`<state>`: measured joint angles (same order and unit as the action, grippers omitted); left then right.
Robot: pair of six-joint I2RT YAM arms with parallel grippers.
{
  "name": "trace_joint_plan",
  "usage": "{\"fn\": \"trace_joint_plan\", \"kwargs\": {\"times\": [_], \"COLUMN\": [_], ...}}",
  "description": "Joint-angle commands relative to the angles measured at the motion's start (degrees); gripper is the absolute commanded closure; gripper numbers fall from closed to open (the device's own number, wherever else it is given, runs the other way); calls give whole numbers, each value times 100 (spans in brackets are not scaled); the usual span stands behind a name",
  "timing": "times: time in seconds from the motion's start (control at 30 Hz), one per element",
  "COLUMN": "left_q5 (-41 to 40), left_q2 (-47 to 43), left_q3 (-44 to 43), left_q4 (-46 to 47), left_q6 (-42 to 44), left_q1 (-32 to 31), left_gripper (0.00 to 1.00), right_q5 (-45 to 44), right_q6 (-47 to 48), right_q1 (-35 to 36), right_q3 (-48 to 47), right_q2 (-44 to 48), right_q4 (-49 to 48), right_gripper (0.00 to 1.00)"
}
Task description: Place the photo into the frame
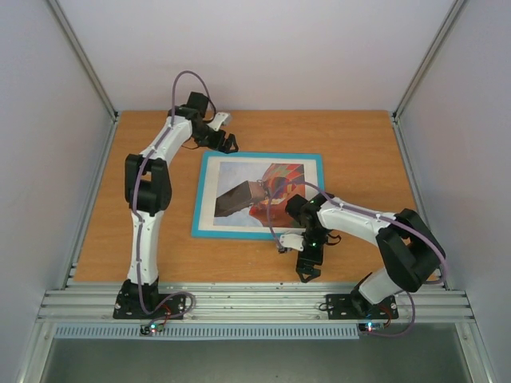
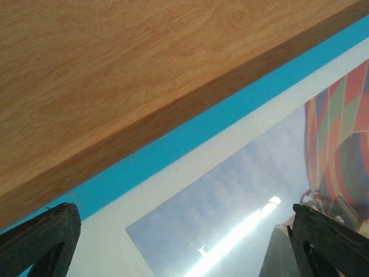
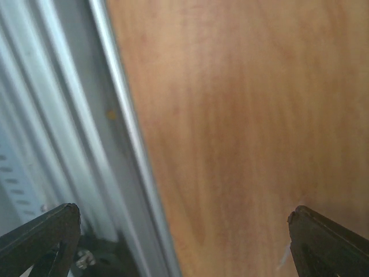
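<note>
The frame, with thin turquoise edges, lies flat mid-table. The photo, a hot-air balloon on blue sky with a white margin, lies inside those edges, and glare and arm reflections show across it. My left gripper is open and empty, just above the frame's far left corner. In the left wrist view the turquoise edge and the photo lie below the open gripper. My right gripper is open and empty, over bare table near the frame's front right.
The wooden table is walled by pale panels on three sides. A ribbed aluminium rail runs along the near edge and carries both arm bases. It also shows in the right wrist view, left of the right gripper.
</note>
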<state>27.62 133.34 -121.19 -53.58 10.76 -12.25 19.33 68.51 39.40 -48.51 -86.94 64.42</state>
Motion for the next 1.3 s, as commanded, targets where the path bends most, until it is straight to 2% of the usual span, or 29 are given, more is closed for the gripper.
{"fn": "trace_joint_plan", "kwargs": {"times": [0.0, 0.3, 0.5, 0.7, 0.9, 1.0, 1.27], "left_q5": [-83, -518, -626, -397, -35, 117, 380], "left_q2": [457, 1034, 1329, 1151, 205, -361, -1587], "left_q3": [-506, -947, -1247, -975, 562, 1337, 3640], "left_q4": [108, 454, 229, -235, -171, -55, 498], "left_q6": [-153, -91, 6, 478, 732, 785, 912], "left_q1": [-31, -39, -40, -40, -24, -6, 12], "left_gripper": [1, 1, 1, 13, 14, 15, 17], "right_q5": [-483, -877, -1048, -1157, -974, -712, 1089], "right_q6": [-348, -808, -866, -860, -910, -1000, -1692], "right_q1": [32, 3, -422, -969, -1570, -1876, -2478], "right_q3": [-5, -1, -116, -280, -635, -1121, -2776], "right_q2": [-288, -700, -920, -966, -1198, -1461, -2337], "right_q4": [-740, -1230, -1394, -1471, -1573, -1463, -507], "right_gripper": [2, 2, 2, 1, 2, 2, 1]}}
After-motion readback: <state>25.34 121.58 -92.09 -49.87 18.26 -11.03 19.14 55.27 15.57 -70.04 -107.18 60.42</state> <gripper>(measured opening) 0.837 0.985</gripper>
